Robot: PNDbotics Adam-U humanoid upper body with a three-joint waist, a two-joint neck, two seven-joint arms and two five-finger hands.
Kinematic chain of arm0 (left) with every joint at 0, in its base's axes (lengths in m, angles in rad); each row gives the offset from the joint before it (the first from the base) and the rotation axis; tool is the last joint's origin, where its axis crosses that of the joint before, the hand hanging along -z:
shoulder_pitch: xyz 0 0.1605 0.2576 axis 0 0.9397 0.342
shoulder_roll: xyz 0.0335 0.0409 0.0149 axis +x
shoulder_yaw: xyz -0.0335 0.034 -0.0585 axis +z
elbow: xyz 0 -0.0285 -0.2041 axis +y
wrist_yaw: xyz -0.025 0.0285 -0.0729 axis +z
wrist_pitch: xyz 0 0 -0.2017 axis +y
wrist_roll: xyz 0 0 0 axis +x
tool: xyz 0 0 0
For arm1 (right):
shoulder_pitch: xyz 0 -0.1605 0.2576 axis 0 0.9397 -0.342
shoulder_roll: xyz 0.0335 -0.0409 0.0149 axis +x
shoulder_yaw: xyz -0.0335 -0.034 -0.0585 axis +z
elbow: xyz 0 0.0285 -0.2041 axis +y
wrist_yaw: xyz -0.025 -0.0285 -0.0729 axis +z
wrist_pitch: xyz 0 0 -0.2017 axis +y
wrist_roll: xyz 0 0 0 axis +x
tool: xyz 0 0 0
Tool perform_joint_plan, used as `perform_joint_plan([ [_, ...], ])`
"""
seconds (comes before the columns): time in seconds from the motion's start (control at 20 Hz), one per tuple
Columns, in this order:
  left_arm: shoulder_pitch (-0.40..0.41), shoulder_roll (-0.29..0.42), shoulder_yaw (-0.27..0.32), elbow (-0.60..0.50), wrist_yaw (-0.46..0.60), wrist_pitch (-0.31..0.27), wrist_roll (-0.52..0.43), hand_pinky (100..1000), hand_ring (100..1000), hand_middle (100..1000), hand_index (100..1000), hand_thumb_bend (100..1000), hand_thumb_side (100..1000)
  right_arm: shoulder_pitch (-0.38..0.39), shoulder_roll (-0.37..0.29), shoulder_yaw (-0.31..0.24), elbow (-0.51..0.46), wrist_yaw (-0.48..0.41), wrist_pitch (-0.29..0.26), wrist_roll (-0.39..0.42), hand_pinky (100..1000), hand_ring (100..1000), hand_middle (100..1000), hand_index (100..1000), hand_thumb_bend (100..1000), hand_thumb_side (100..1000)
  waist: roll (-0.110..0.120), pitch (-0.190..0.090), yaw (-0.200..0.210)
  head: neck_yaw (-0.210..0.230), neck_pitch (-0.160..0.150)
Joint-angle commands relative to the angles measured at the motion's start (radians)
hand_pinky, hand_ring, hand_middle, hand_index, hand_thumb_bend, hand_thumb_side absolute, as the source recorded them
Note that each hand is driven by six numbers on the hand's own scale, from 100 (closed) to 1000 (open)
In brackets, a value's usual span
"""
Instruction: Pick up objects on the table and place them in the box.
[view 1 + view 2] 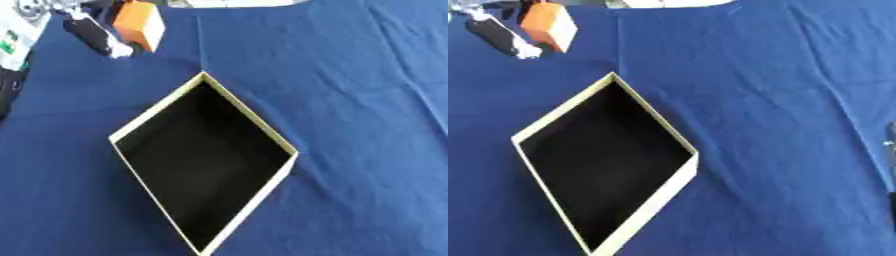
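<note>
- At the far left edge is the white body of my left arm with a dark thing below it; both are cut off by the frame, and I cannot say what the dark thing is.
- Just right of it, at the far left corner of the blue cloth (350, 100), the black finger of my left gripper, with a white tip (96, 37), reaches in above the cloth with its long axis running from far-left to near-right — the orange block (140, 24) is held just beside it.
- The box (254, 117) stands in the middle, open, turned corner-on like a diamond, its dark inside showing nothing in it.
- My left gripper already holds the orange block beyond the box's far corner, toward the left.
- At the far right edge of the right eye view a dark sliver (891, 155) shows — perhaps part of the right arm, but I cannot tell.
- Only the left of the 2 hands is plainly visible, so whether the right one's fingers are spread or curled cannot be told.
</note>
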Motion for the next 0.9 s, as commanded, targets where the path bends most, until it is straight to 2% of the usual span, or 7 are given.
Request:
perform_joint_plan([
  [0.05,0.006,0.045,-0.018,-0.077,0.045,0.023,0.03,305,453,314,535,100,404,-0.003,-0.008,-0.01,-0.02,0.006,0.002,0.0,761,740,617,749,100,827,-0.001,-0.039,0.003,-0.007,0.012],
  [0.2,0.051,0.049,-0.059,-0.147,0.089,0.023,0.054,289,444,300,534,100,408,0.001,-0.003,-0.01,-0.02,0.009,0.001,0.0,761,741,618,749,100,825,0.001,-0.049,0.005,-0.013,0.019],
  [0.35,0.106,0.053,-0.113,-0.217,0.133,-0.004,0.091,283,440,295,532,100,406,0.003,0.0,-0.012,-0.02,0.011,-0.001,-0.001,761,741,618,750,100,823,0.003,-0.056,0.004,-0.018,0.025],
  [0.4,0.133,0.071,-0.128,-0.284,0.187,0.011,0.096,274,429,299,537,100,402,0.004,0.001,-0.012,-0.02,0.011,-0.001,-0.002,761,741,618,750,100,823,0.004,-0.056,0.005,-0.02,0.026],
  [0.5,0.193,0.114,-0.148,-0.463,0.297,0.102,0.069,257,406,310,541,100,402,0.004,0.002,-0.013,-0.02,0.011,-0.003,-0.003,760,740,618,749,100,823,0.006,-0.056,0.004,-0.022,0.026],
  [0.65,0.252,0.146,-0.168,-0.662,0.357,0.222,0.019,239,382,308,534,100,404,0.004,0.005,-0.012,-0.02,0.01,-0.004,-0.003,760,741,618,750,100,823,0.007,-0.054,0.003,-0.024,0.028],
  [0.9,0.304,0.167,-0.215,-0.786,0.342,0.284,-0.041,232,373,311,527,100,401,0.005,0.009,-0.013,-0.02,0.007,-0.005,-0.004,760,741,618,750,100,824,0.008,-0.052,0.0,-0.023,0.03],
])
